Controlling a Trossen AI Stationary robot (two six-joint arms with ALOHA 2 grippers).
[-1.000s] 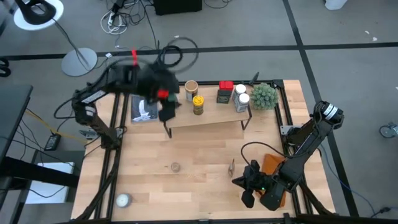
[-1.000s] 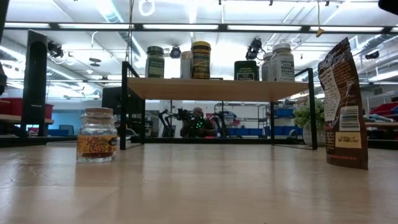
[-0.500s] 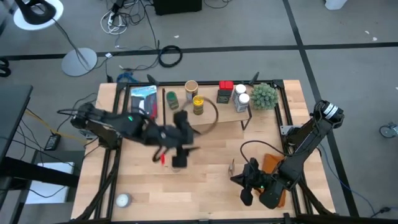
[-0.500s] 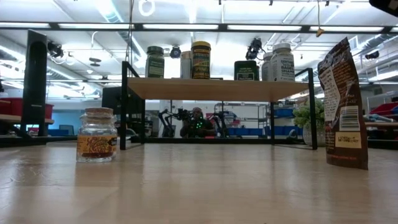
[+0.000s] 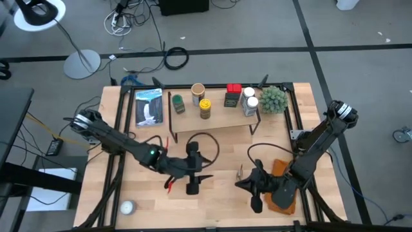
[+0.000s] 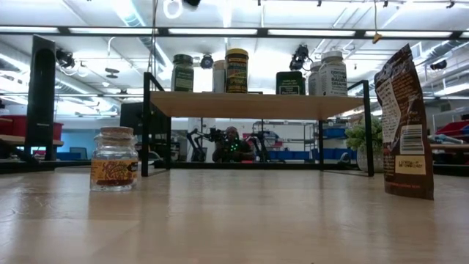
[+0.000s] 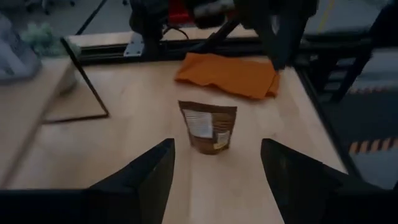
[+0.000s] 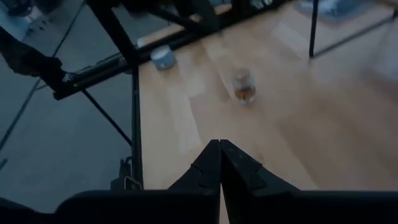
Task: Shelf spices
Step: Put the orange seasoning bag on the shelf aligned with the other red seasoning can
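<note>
L gripper (image 5: 201, 182) fingers apart over table centre; R gripper (image 5: 239, 184) closed.

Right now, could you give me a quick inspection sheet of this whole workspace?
Surface: pale wooden table, mostly bare.
Job's things: six spices on the shelf; glass jar, brown pouch and a small round tin off it.
Clutter: orange cloth, green plant, a packaged item.
Grippers: left gripper open, empty, over mid-table facing the pouch; right gripper shut, empty, by the cloth.
Cables: loops on both arms; more coiled on the floor.
Surroundings: grey floor, lamp stand; a person in the background.
</note>
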